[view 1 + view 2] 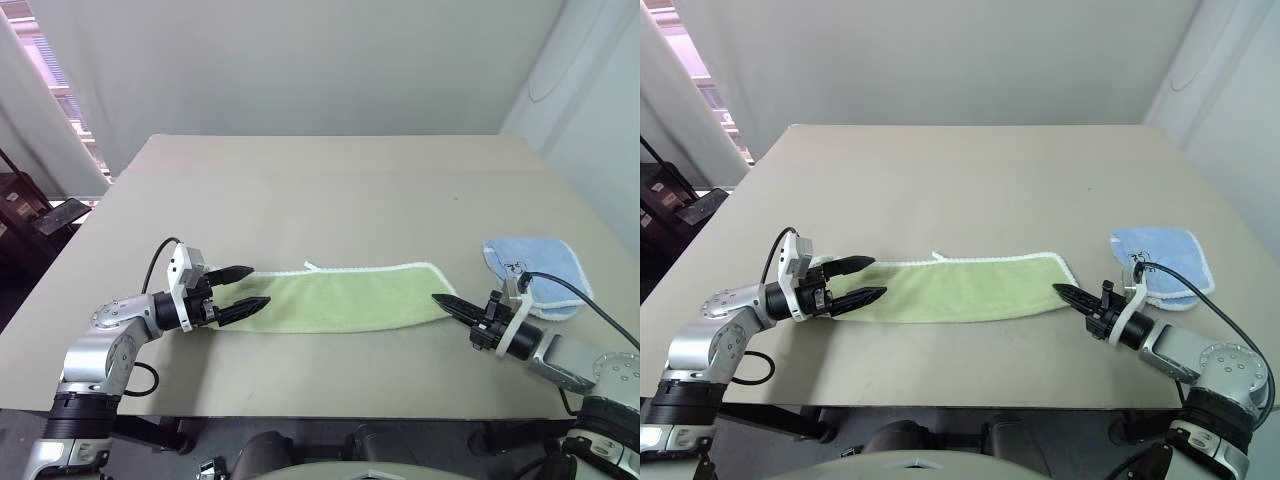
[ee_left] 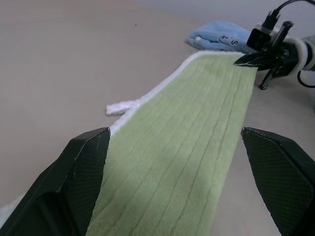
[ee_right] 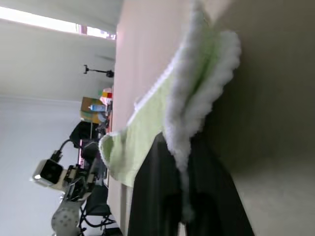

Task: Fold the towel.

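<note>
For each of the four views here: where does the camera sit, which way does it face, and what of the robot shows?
Left eye view: head, facing forward and down over the beige table; both arms show, left gripper open, right gripper pinching the long light green terry towel.
Right eye view: same head camera, same scene, plus the small light blue towel.
Left wrist view: looks along the green towel between its own fingers toward the right gripper.
Right wrist view: close on the pinched towel edge.
Shared: the green towel.

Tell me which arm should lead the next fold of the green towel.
Right, probably: the right gripper is shut on the green towel at its end, while the left gripper is open at the opposite end.
</note>
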Motion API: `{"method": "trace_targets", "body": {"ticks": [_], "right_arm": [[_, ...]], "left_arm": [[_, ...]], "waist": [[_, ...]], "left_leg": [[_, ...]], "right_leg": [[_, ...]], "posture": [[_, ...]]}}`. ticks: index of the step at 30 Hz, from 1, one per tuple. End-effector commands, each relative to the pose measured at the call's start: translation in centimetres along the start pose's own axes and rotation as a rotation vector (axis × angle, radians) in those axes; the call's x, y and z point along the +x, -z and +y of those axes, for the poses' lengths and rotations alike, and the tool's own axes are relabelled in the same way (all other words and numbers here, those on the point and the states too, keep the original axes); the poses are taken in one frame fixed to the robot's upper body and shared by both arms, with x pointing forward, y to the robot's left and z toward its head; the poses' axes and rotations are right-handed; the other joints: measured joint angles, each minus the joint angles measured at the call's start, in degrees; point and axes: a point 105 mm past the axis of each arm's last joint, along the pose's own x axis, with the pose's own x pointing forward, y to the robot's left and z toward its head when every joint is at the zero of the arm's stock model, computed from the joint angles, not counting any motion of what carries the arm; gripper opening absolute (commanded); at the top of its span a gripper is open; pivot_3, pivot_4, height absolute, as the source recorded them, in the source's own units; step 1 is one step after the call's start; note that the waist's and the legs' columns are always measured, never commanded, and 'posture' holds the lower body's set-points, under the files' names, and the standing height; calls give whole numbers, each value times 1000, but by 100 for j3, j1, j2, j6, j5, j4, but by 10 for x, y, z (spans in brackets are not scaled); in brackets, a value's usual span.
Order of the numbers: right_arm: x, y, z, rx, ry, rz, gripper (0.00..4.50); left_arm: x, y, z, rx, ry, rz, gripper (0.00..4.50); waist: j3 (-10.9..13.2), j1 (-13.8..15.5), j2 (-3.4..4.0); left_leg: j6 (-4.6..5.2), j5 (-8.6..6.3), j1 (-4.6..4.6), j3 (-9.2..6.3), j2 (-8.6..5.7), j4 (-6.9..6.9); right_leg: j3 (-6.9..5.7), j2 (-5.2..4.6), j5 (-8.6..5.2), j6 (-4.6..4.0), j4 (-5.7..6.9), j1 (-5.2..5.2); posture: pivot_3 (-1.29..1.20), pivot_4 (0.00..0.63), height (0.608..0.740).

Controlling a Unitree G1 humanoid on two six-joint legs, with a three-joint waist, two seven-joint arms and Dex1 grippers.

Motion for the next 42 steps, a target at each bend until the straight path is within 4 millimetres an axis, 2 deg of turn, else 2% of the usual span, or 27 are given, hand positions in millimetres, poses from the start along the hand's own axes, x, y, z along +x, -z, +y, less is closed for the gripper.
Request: {"method": "trace_targets", "body": {"ticks": [1,4,7,10,15,17,22,26,33,35,42], "right_arm": [[-24,-10,-3,-19,40,-48,42],[-44,-12,-1,-46,50,-47,42],[-61,-23,16,-131,47,-41,42],[-65,-31,39,-248,29,-18,42],[-43,-14,81,-439,-74,144,42],[-28,3,96,-525,-131,230,42],[3,31,112,-658,-208,355,42],[22,45,109,-700,-216,409,42],[56,61,82,-723,-153,471,42],[69,67,70,-744,-87,523,42],[90,72,70,-736,-81,527,42]], "left_arm": [[0,-10,2,47,-1,-20,4500],[-1,-10,2,49,-1,-15,4500],[-1,-10,3,48,-5,-14,4500],[-1,-10,4,50,-7,-12,4500],[1,-11,5,50,-9,-16,4500],[0,-11,5,50,-17,-18,4500],[-2,-12,7,51,-34,-16,4500],[-1,-11,6,51,-43,-17,4500],[0,-9,3,43,-57,-32,4500],[0,-6,2,51,-61,-18,4500],[-2,-2,-2,44,-70,-19,4500]], "waist": [[0,39,0],[0,132,1],[4,152,7],[6,100,12],[8,100,13],[7,120,12],[8,139,7],[8,143,3],[8,126,3],[8,115,3],[8,129,4]], "left_leg": [[1,-1,-1,0,-1,0],[7,-4,-8,0,-2,1],[11,-6,-22,0,-5,1],[12,-6,-22,0,-4,1],[12,-6,-15,-1,4,1],[12,-6,-15,-2,5,1],[12,-6,-27,-2,3,2],[17,-9,-33,-2,-1,3],[17,-9,-30,-2,-1,3],[17,-9,-31,-2,-1,5],[15,-8,-31,-2,-1,7]], "right_leg": [[-1,-2,0,1,-3,1],[-2,-4,1,3,-11,-2],[-4,-7,-2,9,-13,-15],[-4,-5,-2,9,-13,-17],[-4,6,-14,29,-7,-17],[-4,6,-15,30,-7,-16],[-4,0,-9,20,-12,-22],[-6,-6,-7,18,-14,-25],[-6,-6,-6,16,-12,-26],[-6,-7,-6,16,-12,-26],[-9,-10,-5,12,-5,-28]], "posture": [[0,0,724],[0,0,724],[0,0,724],[0,0,724],[0,0,724],[0,0,724],[0,0,724],[0,0,724],[0,0,724],[0,0,724],[0,0,724]]}}
